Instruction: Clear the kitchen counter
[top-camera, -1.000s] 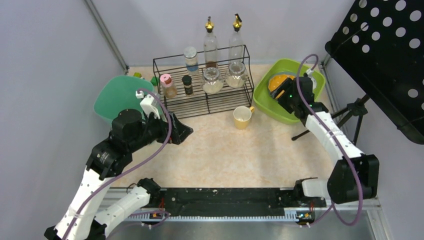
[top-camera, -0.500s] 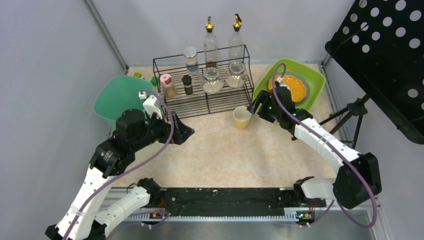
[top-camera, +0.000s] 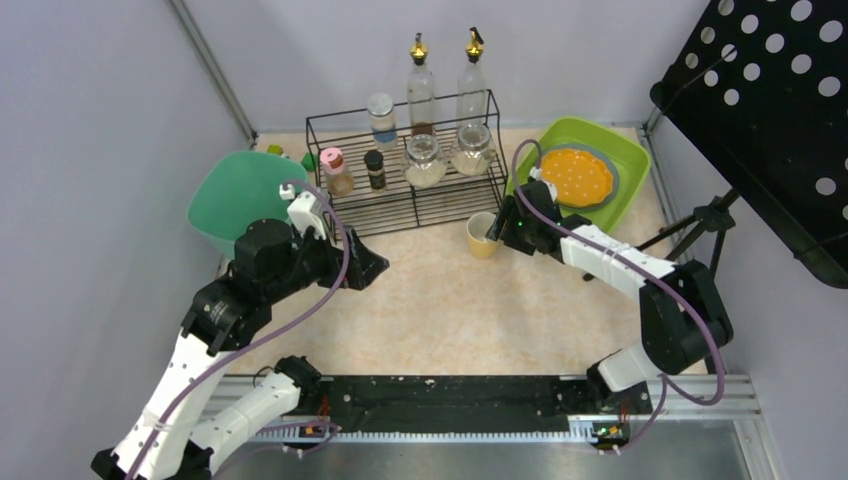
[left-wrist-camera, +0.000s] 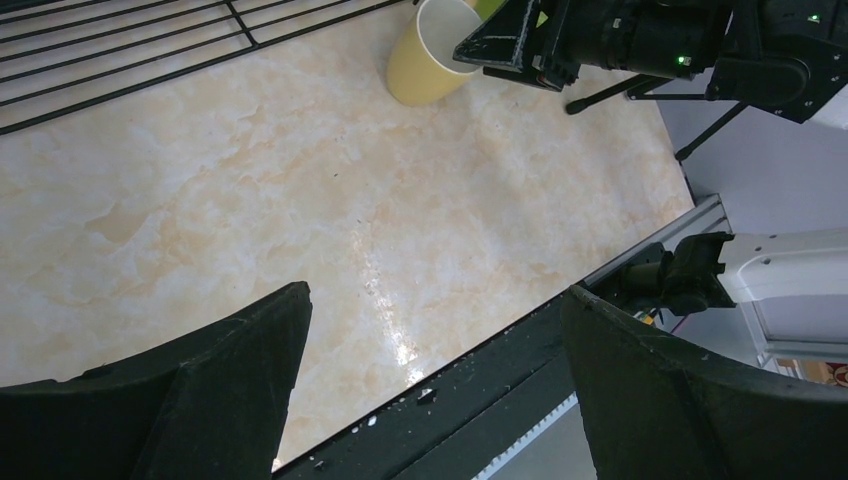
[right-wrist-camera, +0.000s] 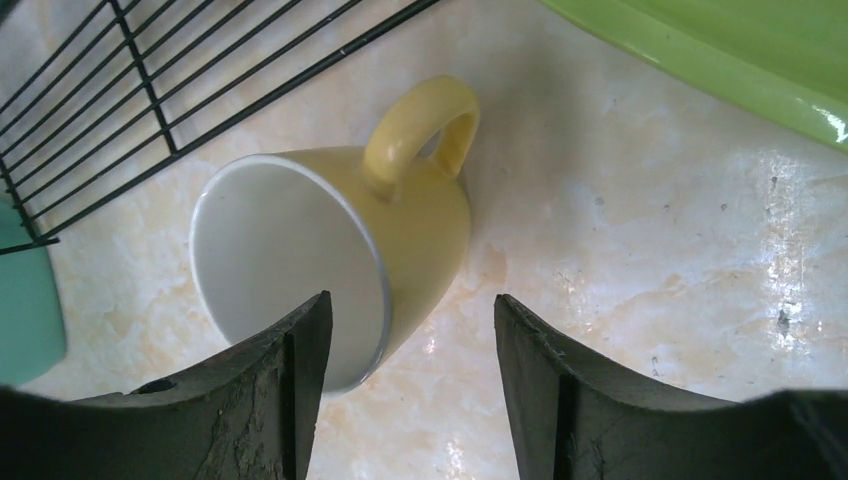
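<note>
**Empty mug, dish in the tub**

The yellow mug (right-wrist-camera: 425, 235) shows a bare white inside. The lime-green tub (top-camera: 625, 150) holds an orange dotted dish (top-camera: 575, 175). My right hand (right-wrist-camera: 410, 310) is spread, with the mug's wall between its fingers. My left hand (left-wrist-camera: 435, 295) hangs spread and empty. The desk (top-camera: 450, 300) lies beneath both hands and carries the mug.

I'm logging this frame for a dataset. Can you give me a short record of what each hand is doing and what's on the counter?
right hand: open, right at the yellow mug, not gripping it
left hand: open, above bare counter
yellow mug: empty, on the counter beside the wire rack
green tub: holds an orange plate
</note>
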